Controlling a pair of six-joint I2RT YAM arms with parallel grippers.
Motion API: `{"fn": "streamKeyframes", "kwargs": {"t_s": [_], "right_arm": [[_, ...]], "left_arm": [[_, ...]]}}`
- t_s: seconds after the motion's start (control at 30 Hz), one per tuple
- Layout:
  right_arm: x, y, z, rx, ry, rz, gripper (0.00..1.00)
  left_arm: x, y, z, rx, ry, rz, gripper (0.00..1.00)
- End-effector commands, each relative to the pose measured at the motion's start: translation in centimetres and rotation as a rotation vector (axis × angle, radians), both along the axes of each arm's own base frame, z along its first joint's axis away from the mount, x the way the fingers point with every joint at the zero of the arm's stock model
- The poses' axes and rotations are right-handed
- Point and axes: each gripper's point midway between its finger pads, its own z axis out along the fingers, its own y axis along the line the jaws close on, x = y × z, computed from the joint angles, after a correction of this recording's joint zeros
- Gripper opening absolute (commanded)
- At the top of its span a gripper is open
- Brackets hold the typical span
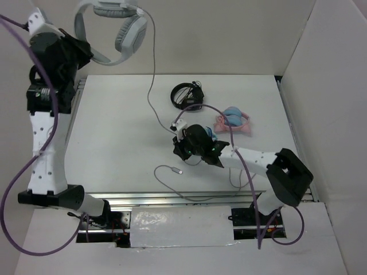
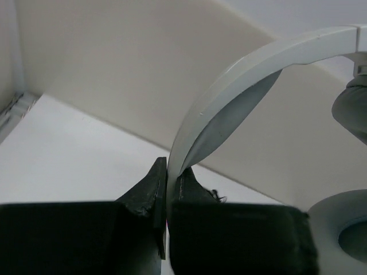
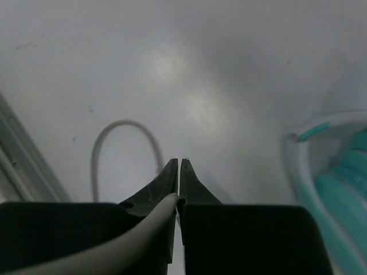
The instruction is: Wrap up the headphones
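**A:** What lies nearest the arm bases?

**B:** A loose run of the thin grey cable (image 1: 167, 184) curls on the white table (image 1: 114, 143) and ends in its plug (image 1: 179, 171). Just beyond it is the right gripper (image 3: 179, 166), low over the table with its fingers pressed together. The cable is pinched between them, and a small loop of it lies ahead of the tips.

**A:** Anything crowding that gripper?

**B:** The teal headphones (image 3: 344, 195) lie just beside it on its right. In the overhead view they are mostly hidden under the wrist. The pink-and-blue headphones (image 1: 234, 120) are a little farther back and to the right. The small black headphones (image 1: 186, 94) lie nearer the far wall, apart from both.

**A:** And the headphones themselves?

**B:** The headphones (image 1: 112, 28) are up in the air at the far left, off the table. The left gripper (image 2: 169, 172) is clamped on the wide headband (image 2: 229, 86) near its middle. Seen from above, the arch is towards the left and near side and the grey ear pads are on the far and right side.

**A:** Which way does the cable run?

**B:** It drops from the right-hand ear cup, comes forward across the table towards the middle, and reaches the right gripper.
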Motion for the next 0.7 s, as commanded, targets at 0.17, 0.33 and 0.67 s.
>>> {"fn": "streamKeyframes", "kwargs": {"t_s": [0.17,0.33,0.67], "right_arm": [[-3.9,-3.2,4.2,-0.065,-0.028,-0.305,0.0],[-4.7,-2.7,10.5,-0.211,-0.27,-0.294,0.0],[-4.1,-3.1,28.0,-0.225,-0.688,-0.293,0.0]], "left_arm": [[4.8,2.4,-12.1,-0.152,0.214,0.276,0.0],[4.8,0.8,-16.4,0.071,0.294,0.341,0.0],[3.8,-8.3,-27.4,0.469,0.404,0.094,0.0]]}}
